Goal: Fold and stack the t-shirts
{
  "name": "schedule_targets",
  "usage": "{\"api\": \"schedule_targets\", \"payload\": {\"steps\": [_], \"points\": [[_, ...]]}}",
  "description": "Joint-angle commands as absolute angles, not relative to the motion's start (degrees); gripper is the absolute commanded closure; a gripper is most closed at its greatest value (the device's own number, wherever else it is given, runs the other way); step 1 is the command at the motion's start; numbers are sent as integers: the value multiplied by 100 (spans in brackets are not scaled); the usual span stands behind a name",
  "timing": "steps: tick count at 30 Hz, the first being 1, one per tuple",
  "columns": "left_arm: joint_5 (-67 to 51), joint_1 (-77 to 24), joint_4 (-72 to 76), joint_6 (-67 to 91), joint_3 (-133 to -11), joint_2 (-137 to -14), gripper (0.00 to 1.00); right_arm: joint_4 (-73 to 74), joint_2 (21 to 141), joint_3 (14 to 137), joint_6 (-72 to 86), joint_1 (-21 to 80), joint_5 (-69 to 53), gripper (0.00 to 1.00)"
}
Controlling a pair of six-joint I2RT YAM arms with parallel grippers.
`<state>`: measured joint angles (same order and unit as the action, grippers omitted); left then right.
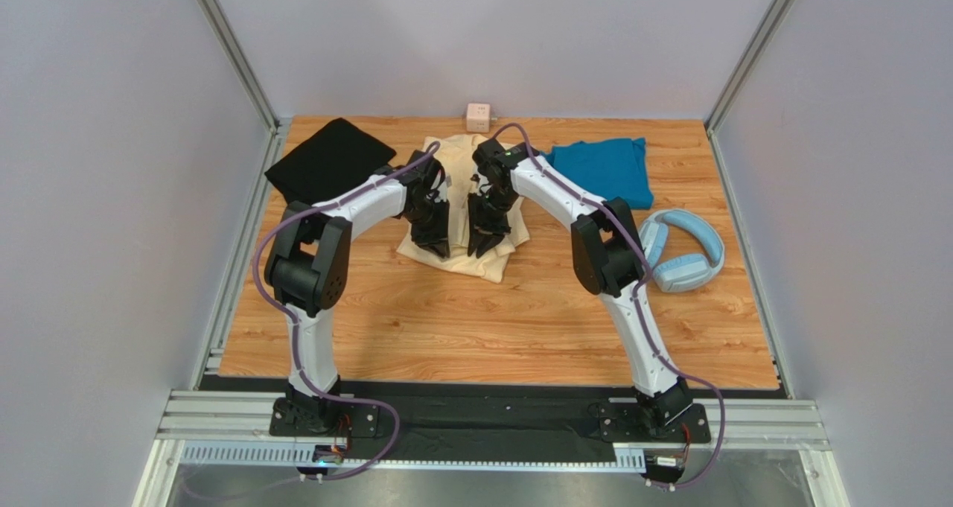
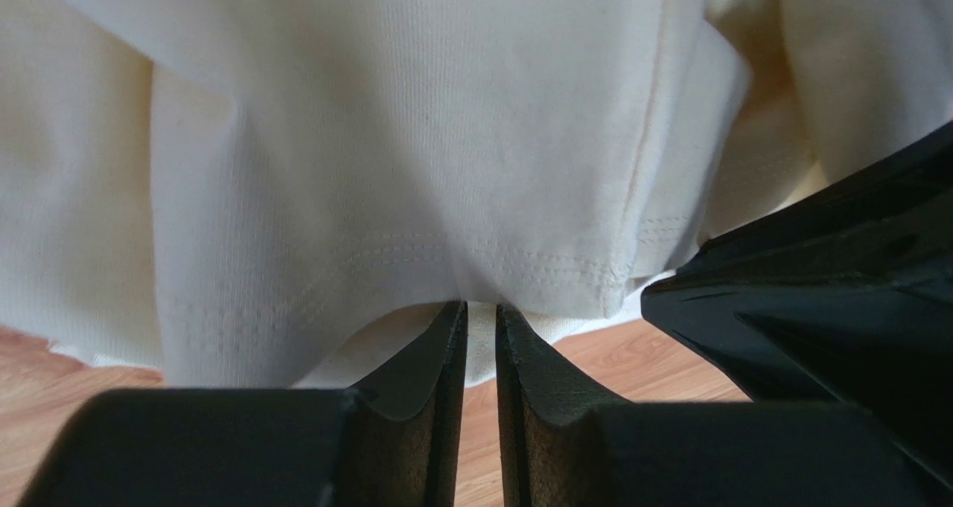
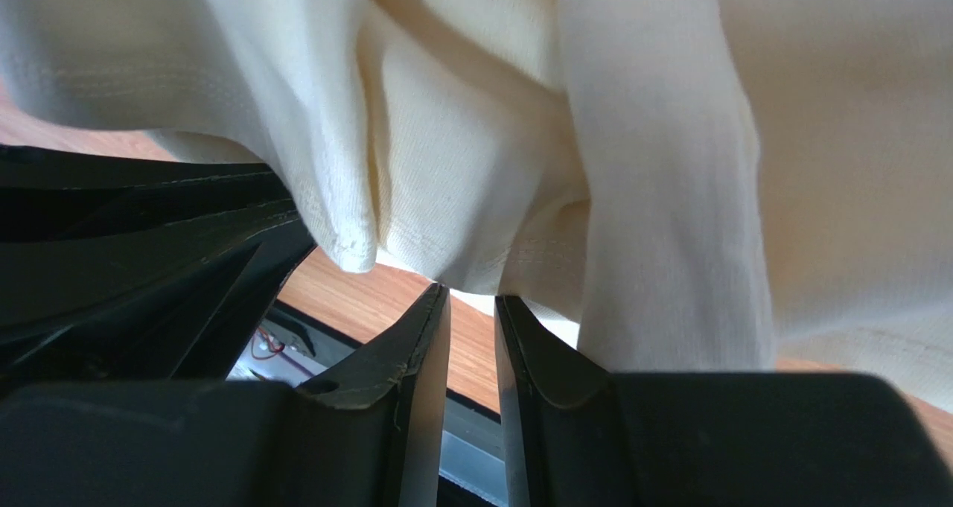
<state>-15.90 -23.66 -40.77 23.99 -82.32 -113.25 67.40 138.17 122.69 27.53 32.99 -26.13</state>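
The cream-yellow t-shirt lies bunched at the middle back of the table. Both grippers stand side by side over it. My left gripper is closing on its stitched hem, which sits right at the fingertips in the left wrist view, with the cloth hanging in folds above the wood. My right gripper is part open at another hem edge, and the cloth drapes beside it. The black t-shirt lies flat at the back left. The teal t-shirt lies folded at the back right.
Light-blue headphones lie at the right of the table, close to the right arm's elbow. A small pink cube sits at the back edge behind the cream shirt. Grey walls enclose the table on three sides.
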Motion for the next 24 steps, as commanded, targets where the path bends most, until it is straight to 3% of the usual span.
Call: {"api": "schedule_targets", "payload": {"steps": [1, 4, 12, 15, 23, 24], "points": [[-1538, -2452, -3859, 2276, -8271, -11487, 80, 6549, 13834, 12419, 2786, 3427, -2242, 73], [-1433, -2531, -3788, 2268, -8174, -11575, 100, 6311, 13781, 12401, 2891, 3507, -1785, 75], [-1239, -2619, -3718, 2399, -7796, -11663, 100, 6056, 14176, 12928, 2962, 3542, -1003, 84], [-1204, -2619, -3709, 2382, -7603, -11628, 100, 5968, 14238, 13025, 3050, 3542, -730, 100], [-1090, -2628, -3735, 2391, -7075, -11382, 100, 5905, 14265, 13069, 2971, 3533, -764, 100], [-1055, -2628, -3735, 2391, -7058, -11364, 100, 5993, 14186, 13000, 2858, 3533, -791, 91]]}}
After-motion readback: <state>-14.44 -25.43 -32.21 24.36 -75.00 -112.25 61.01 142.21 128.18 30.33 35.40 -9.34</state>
